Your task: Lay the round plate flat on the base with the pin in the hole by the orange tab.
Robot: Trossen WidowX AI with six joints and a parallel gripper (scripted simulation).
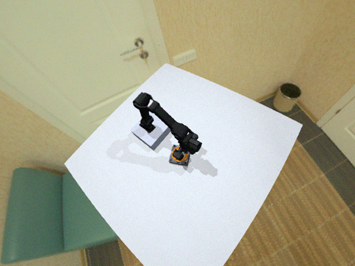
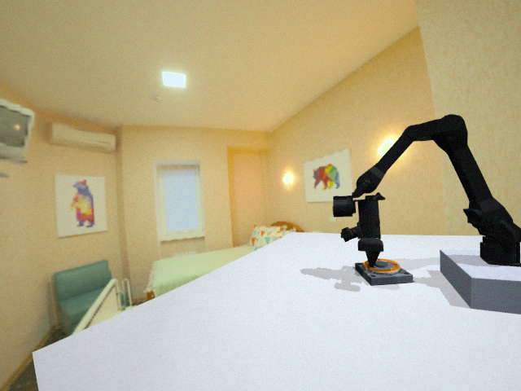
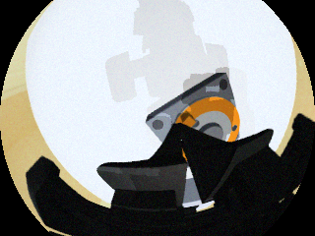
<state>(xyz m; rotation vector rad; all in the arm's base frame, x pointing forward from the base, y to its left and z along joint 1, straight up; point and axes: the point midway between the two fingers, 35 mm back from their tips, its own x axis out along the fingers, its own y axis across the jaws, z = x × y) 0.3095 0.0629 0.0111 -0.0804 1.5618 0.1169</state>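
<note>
The round plate with its orange ring (image 1: 173,155) (image 2: 381,271) (image 3: 213,103) sits over the middle of the dark grey square base (image 1: 185,163) (image 2: 393,278) (image 3: 170,114). My gripper (image 2: 373,265) (image 3: 176,126) is shut with nothing visible between its fingers. Its tips are down at the plate's ring, on the side away from the arm's mount; whether they touch it I cannot tell. A darker orange patch (image 3: 187,119), perhaps the tab, shows beside the tips in the wrist view. A small dark spot (image 3: 234,128) shows on the ring's right. The pin cannot be made out, nor can any slight tilt of the plate. The fingers hide the plate's near part.
The arm's grey mounting block (image 1: 153,140) (image 2: 456,275) stands close to the base on the white table (image 1: 181,206) (image 2: 235,319). The arm (image 1: 165,117) (image 2: 470,168) reaches from it over the base. The arm's shadow falls around the base.
</note>
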